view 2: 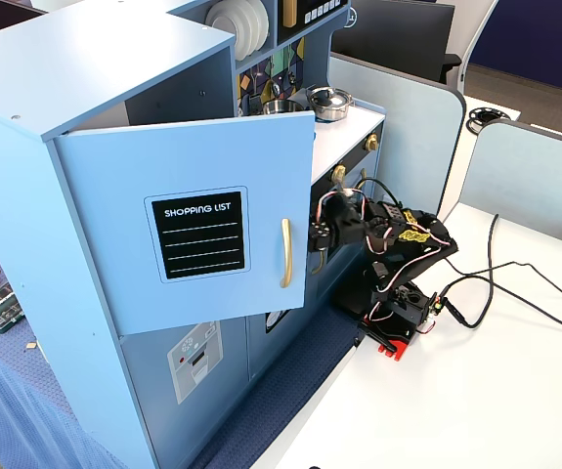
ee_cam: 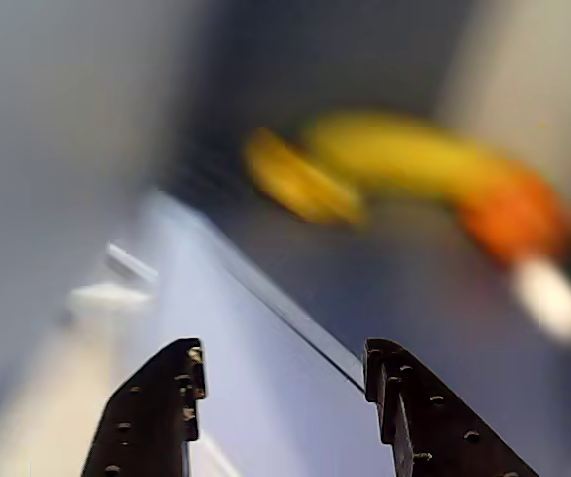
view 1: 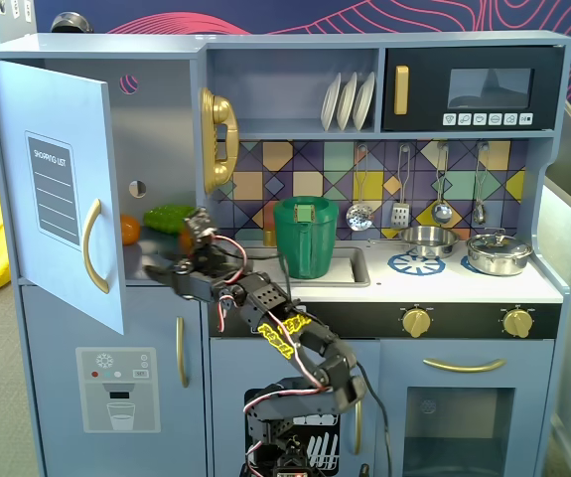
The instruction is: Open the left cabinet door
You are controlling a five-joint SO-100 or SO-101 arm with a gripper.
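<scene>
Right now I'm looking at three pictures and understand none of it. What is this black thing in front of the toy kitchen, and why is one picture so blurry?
The black thing is a small robot arm with a two-finger gripper at its tip. It stands in front of a toy kitchen. Two pictures come from cameras that stand still: one faces the kitchen, the other looks down from the side. The blurry one comes from a camera riding on the arm's wrist, so you see its two dark fingers at the bottom, spread apart and holding nothing.

The left cabinet door, the one with the shopping-list panel and gold handle, is swung partly open. Inside lie toy foods, green and orange. The gripper reaches toward that open compartment. On the counter stand a green jug and a pot.
</scene>
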